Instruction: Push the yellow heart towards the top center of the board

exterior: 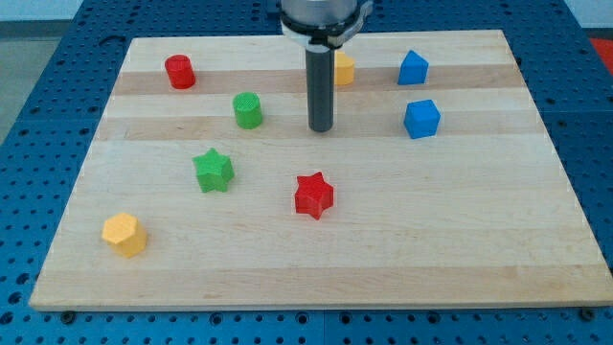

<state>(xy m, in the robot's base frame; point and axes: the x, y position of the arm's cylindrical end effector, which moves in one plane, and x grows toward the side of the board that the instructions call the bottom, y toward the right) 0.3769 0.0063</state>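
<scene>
The yellow heart (344, 68) lies near the view's top centre of the wooden board (316, 259), half hidden behind my dark rod. My tip (320, 129) rests on the board just below and slightly left of the yellow heart, a short gap apart from it. The green cylinder (247, 109) stands to the tip's left. The blue cube (421, 119) stands to its right.
A red cylinder (179, 72) stands at the top left. A blue triangular block (413, 68) stands at the top right. A green star (214, 170) and a red star (313, 195) lie mid-board. A yellow hexagon block (124, 234) lies at the bottom left.
</scene>
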